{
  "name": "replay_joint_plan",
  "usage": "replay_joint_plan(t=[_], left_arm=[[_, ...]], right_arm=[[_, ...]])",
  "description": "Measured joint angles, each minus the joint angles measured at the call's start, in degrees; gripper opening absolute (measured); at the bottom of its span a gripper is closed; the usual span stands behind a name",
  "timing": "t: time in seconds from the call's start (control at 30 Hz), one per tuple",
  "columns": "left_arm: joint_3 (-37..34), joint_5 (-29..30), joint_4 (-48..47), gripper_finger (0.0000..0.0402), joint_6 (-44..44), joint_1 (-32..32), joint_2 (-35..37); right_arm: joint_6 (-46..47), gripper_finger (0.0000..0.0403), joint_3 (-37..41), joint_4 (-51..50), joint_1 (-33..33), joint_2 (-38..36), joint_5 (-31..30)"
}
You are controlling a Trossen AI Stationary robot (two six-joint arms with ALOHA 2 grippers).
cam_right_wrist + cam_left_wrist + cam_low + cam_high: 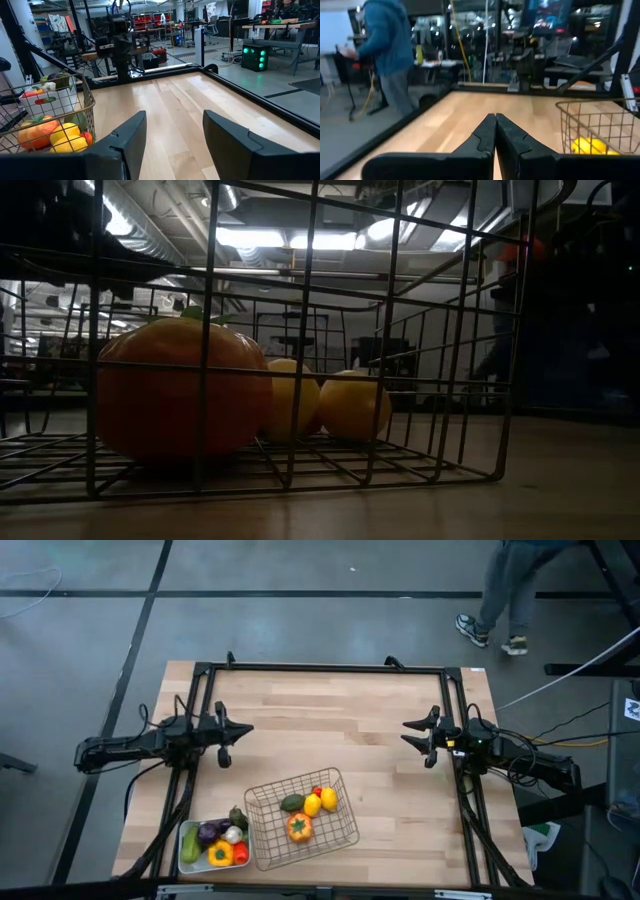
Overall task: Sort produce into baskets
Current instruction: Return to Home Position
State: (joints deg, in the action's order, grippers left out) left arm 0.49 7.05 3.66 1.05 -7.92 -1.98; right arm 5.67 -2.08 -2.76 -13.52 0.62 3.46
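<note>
The worktop (330,720) is smooth pale wood with a faint sheen. The basket (350,812) is thin bare metal wire. The tray (182,858) looks like white plastic. The orange pepper (180,385) has smooth, glossy skin.

Bare wood across the middle and far edge of the table (330,710) leaves wide passage between the left gripper (247,728) and right gripper (405,732) parked at its side edges, while the wire basket (338,828) and white tray (182,858) crowd the near edge toward its left corner.
</note>
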Motion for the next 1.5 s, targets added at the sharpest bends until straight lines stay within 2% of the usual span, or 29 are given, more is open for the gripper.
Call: replay_joint_plan(t=[0.07,0.4,0.9,1.17,1.5], left_arm=[[0.0,-1.1,0.0,0.0003,1.3,0.0,1.8],[0.1,-8.5,0.4,0.0003,4.2,0.0,1.7],[0.0,-8.4,-3.0,0.0003,2.4,0.0,1.7],[0.0,-8.3,-3.0,0.0004,-3.0,0.0,1.7],[0.0,-8.3,-3.0,0.0004,-2.6,0.0,1.7]], right_arm=[[0.0,0.0193,0.0,0.0,0.0,0.0,0.0],[0.0,0.0193,0.0,0.0,0.0,0.0,0.0],[0.0,0.0193,0.0,0.0,0.0,0.0,0.0],[0.0,0.0193,0.0,0.0,0.0,0.0,0.0],[0.0,0.0193,0.0,0.0,0.0,0.0,0.0]])
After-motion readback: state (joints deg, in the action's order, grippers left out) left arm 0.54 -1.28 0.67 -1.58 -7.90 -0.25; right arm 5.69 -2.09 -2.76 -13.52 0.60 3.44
